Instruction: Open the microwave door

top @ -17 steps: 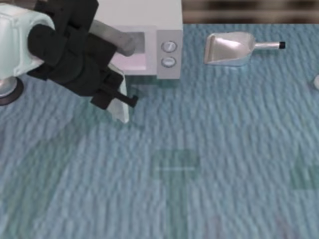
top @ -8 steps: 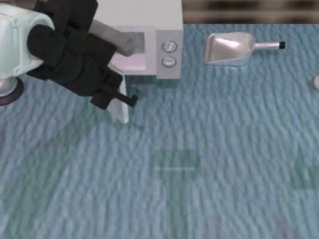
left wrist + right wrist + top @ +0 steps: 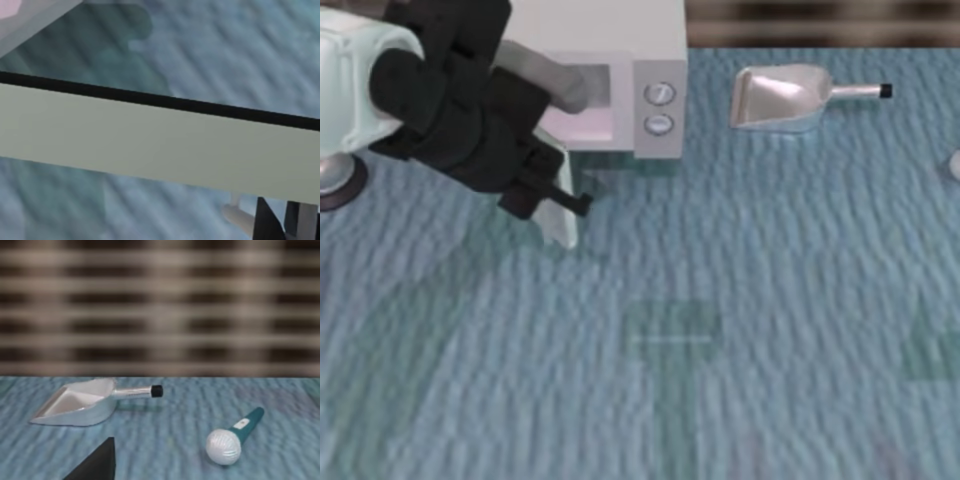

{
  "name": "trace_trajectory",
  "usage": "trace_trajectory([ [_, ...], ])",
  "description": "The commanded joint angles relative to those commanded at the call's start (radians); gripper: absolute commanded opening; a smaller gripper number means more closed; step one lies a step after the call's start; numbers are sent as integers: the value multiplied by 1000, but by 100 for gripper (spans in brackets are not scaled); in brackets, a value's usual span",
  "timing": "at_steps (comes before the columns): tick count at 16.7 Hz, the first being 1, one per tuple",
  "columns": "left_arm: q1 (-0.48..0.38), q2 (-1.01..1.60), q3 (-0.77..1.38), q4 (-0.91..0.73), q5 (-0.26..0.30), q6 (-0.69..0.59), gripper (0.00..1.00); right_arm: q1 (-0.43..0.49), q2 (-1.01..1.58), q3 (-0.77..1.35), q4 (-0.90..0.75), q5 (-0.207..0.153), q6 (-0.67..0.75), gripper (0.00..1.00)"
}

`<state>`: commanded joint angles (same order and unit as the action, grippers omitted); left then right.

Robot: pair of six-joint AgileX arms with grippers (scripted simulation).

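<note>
While pinching the swung-out microwave door [image 3: 560,205], left gripper [image 3: 555,195] clamps its edge, pale cavity exposed.

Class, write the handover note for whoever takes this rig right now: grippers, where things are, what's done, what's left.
Left gripper: at the free edge of the microwave door, in front of the microwave at the table's far left.
Right gripper: out of the top view, parked.
Done: door swung out, pale interior showing.
Left: perhaps swing it wider, then let go.
Nearby, untouched: metal scoop, microphone.
</note>
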<state>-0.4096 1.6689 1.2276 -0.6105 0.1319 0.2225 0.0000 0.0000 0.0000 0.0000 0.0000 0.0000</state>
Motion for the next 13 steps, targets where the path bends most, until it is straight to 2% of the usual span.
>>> trace_trajectory([
  [7, 60, -37, -43, -28, 73, 144, 0, 0, 0, 0, 0, 0, 0, 100],
  [13, 64, -42, -43, -26, 77, 150, 0, 0, 0, 0, 0, 0, 0, 100],
])
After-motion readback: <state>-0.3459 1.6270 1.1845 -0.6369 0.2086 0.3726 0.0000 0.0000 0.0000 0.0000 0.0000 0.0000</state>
